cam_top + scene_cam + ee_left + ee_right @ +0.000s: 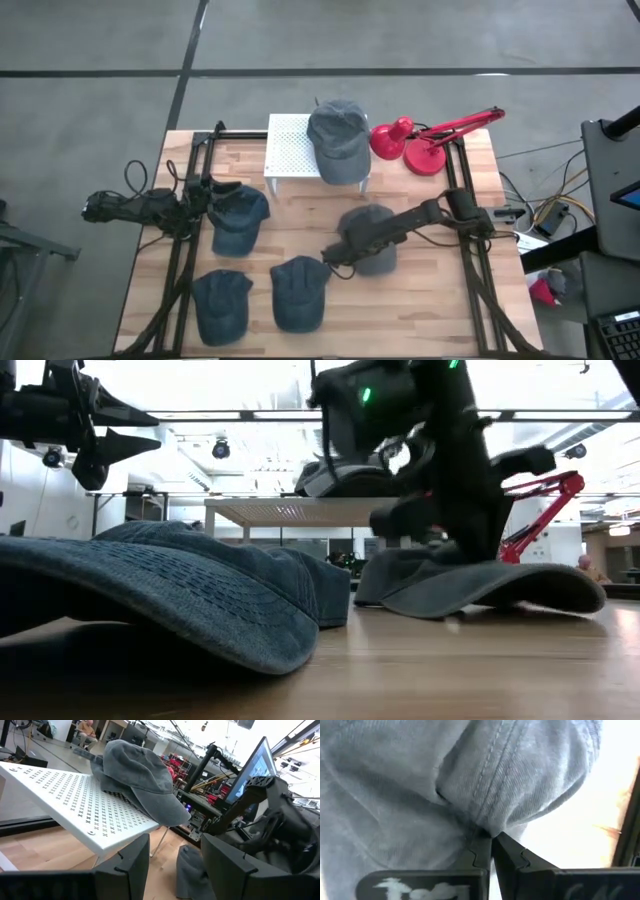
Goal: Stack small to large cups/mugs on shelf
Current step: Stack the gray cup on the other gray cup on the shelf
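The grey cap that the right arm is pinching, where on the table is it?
In the high view the grey cap lies right of the table's middle, under the right tool, in front of the white shelf and right of the blue caps.

Right gripper (340, 250) sits over the grey cap on the tabletop (367, 240) in high view, covering its middle. Right wrist view: cap fabric fills the pic, fingers (475, 851) pinch a fold – rest of cap cut by edges. Low view: near denim cap (170, 595) sharp, cut at left edge. Shelf (293, 150) partly hidden under grey cap on shelf (340, 140) – left gripper fingers too small/dark in high view
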